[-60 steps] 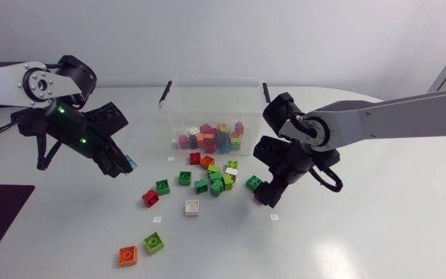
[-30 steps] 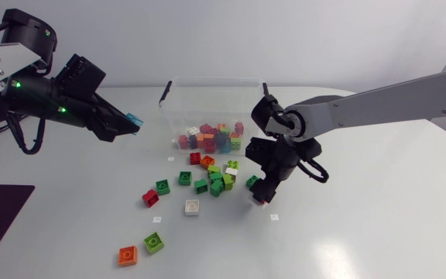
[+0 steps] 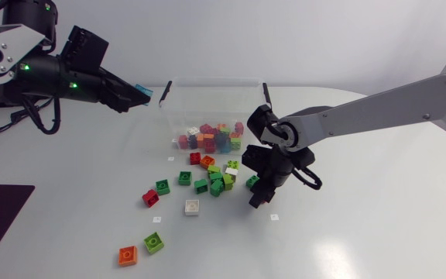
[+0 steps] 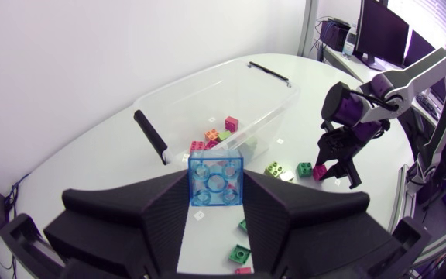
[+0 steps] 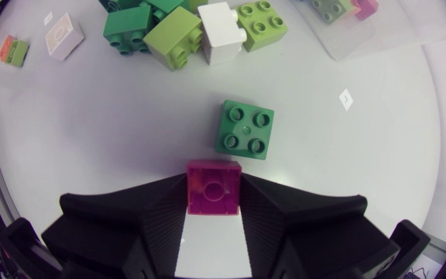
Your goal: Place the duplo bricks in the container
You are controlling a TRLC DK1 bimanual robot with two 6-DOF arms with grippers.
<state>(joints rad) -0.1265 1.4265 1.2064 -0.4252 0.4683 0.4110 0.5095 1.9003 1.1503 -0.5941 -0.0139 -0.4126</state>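
**Head view: job roughly half done, 2 bricks in hand**

You've got a mixed layer of bricks point(image 3: 211, 138) on the floor of the clear container point(image 3: 169, 108), lid off. It's nowhere near full.

Over a dozen are loose on the table point(image 3: 347, 225). Most sit in a cluster point(image 3: 217, 177) at 6 o'clock of the container. A red brick point(image 3: 150, 198), white brick point(image 3: 192, 207), orange brick point(image 3: 128, 255) and lime brick point(image 3: 154, 243) lie out toward 7 o'clock.

Left gripper point(image 3: 134, 91) is at 9 o'clock of the container, just short of its rim, fingers clamped on a blue brick point(image 4: 216, 177). I'd judge it's ready to drop in.

Right gripper point(image 3: 259, 198) is low at 5 o'clock, pinching a magenta brick point(image 5: 214, 187), with a green brick point(image 5: 244, 129) just ahead of it. That one needs carrying to 12.
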